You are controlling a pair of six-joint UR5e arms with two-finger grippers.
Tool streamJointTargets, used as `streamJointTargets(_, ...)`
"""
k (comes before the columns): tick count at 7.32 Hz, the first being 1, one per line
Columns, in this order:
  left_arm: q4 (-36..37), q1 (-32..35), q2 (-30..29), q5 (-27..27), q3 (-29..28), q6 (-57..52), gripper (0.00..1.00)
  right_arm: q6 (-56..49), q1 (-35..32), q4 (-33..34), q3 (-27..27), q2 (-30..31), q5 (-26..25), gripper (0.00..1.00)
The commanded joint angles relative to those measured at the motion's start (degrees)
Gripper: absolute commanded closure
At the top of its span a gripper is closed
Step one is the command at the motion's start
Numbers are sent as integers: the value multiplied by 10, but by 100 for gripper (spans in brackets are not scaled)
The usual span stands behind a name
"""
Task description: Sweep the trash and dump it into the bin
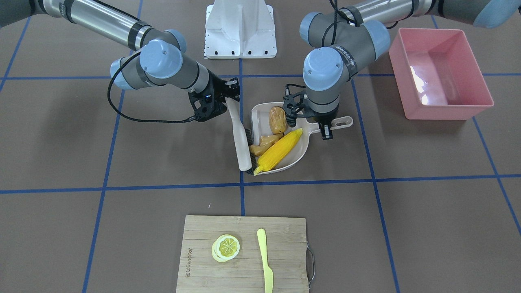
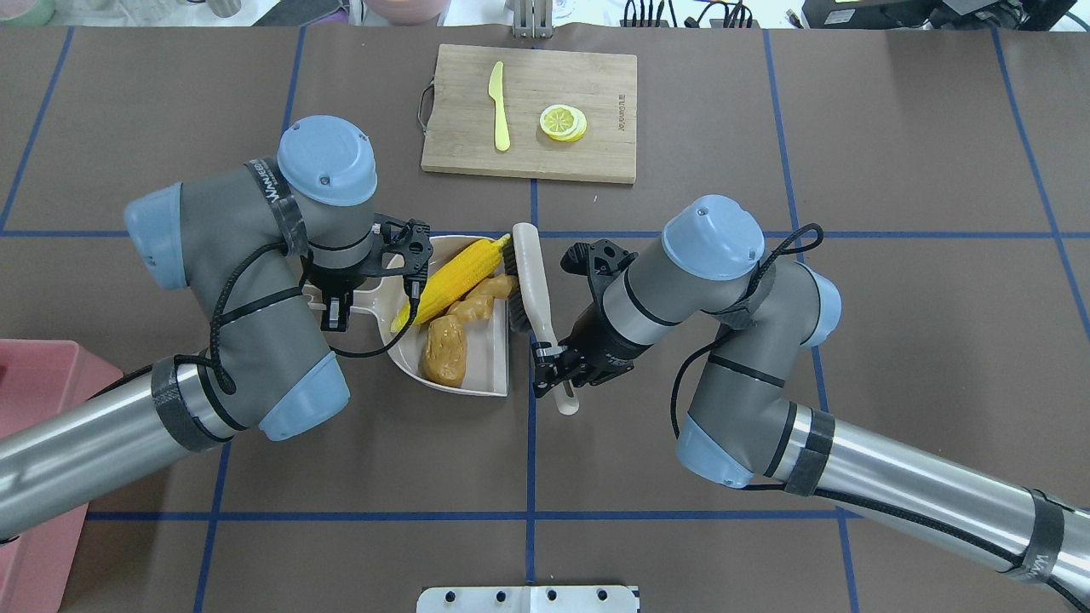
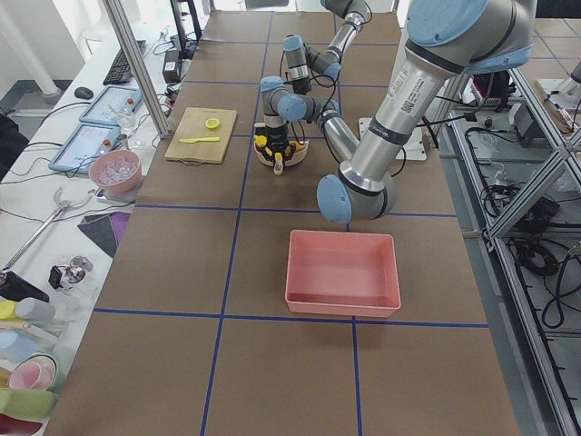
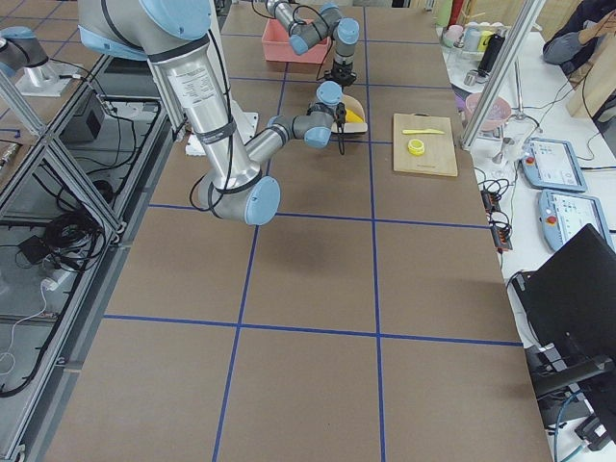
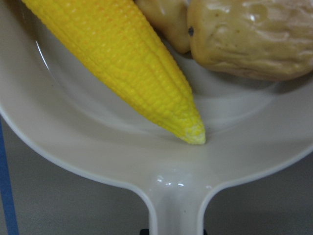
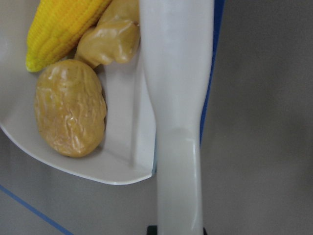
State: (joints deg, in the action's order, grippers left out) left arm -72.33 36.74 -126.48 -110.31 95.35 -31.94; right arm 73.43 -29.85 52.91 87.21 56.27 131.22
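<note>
The trash lies in the beige dustpan (image 1: 301,149): a yellow corn cob (image 1: 281,150), a brown potato (image 1: 277,119) and a tan ginger root (image 1: 264,143). My left gripper (image 2: 334,308) is shut on the dustpan's handle. My right gripper (image 2: 552,368) is shut on the handle of the white brush (image 2: 532,281), whose bristles stand against the pan's open edge beside the ginger root (image 2: 487,298). The left wrist view shows the corn tip (image 5: 122,63) and the potato (image 5: 254,34) close up. The pink bin (image 1: 439,112) stands apart on my left, with nothing in it.
A wooden cutting board (image 2: 588,94) lies across the table from the robot, with a lemon slice (image 2: 562,122) and a pale yellow knife (image 2: 499,106) on it. The robot's white base plate (image 1: 240,28) is behind the dustpan. Blue tape lines cross the brown tabletop.
</note>
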Motion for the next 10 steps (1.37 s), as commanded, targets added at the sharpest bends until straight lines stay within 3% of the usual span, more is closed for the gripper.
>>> streamJointTargets(1,-3,0,0,1,-1,0,100,24,6,1,0,-12,-9,100)
streamJointTargets(5,-7,-1,0,1,-2,3,100,29,-4,0,3,-9,-4,100)
streamJointTargets(7,-25,-1,3,1,-2,5,100,29,-52,16,14,-3,41,100)
streamJointTargets(10,-81,-1,16,0,-2,28,100,20,-130,76,74,48,76,100)
